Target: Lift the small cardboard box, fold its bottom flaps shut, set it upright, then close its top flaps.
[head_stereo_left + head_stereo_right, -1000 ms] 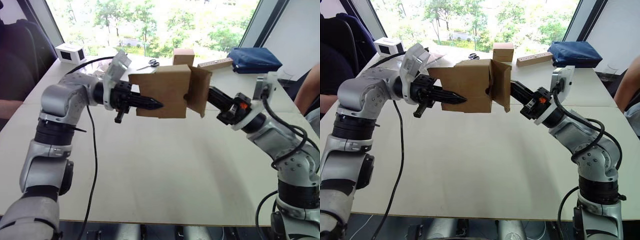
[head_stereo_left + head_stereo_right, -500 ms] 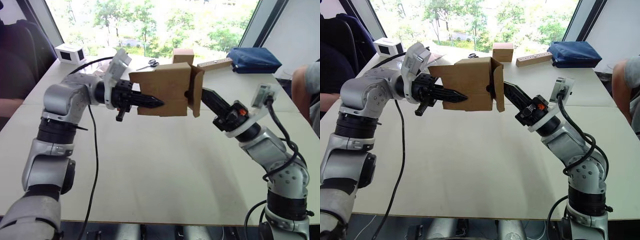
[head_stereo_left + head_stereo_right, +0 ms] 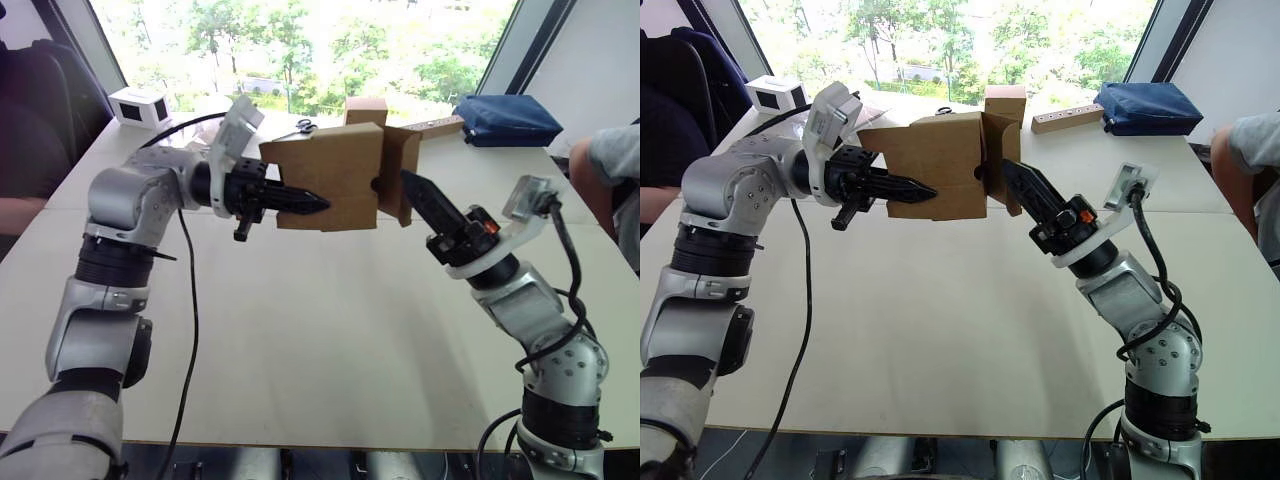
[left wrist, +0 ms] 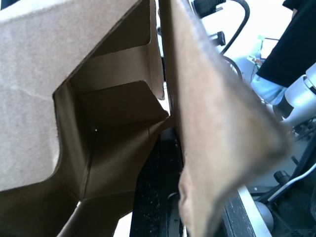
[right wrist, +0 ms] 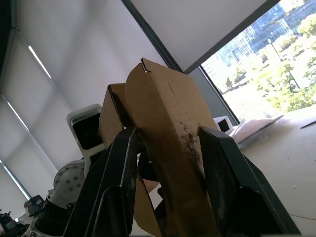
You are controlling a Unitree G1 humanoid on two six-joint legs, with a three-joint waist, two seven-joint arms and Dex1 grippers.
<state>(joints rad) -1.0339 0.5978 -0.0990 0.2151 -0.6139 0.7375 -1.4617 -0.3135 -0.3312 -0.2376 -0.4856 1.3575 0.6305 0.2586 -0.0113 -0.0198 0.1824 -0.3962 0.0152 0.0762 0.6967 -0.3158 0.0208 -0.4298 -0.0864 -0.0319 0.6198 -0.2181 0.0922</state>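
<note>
The small cardboard box point(image 3: 335, 170) hangs on its side above the table, between my two arms. My left gripper point(image 3: 310, 203) is shut on the box's front wall; the left wrist view looks into the brown inside point(image 4: 113, 128), with one wall point(image 4: 217, 123) close by. At the box's right end a flap point(image 3: 405, 165) stands out. My right gripper point(image 3: 412, 185) points up at that end. In the right wrist view its fingers point(image 5: 118, 187) stand apart, with the flap point(image 5: 168, 113) between them.
The pale table point(image 3: 320, 330) lies below. At the back are a blockier brown box point(image 3: 366, 110), a white box point(image 3: 140, 105), scissors point(image 3: 300, 127), a wooden block point(image 3: 430, 126) and a blue bag point(image 3: 508, 120). A person's arm point(image 3: 610, 160) is at the right edge.
My right gripper has drawn back from behind the end flap and now tilts upward in front of it. The left gripper has kept its hold. The person's arm at the right has moved in.
</note>
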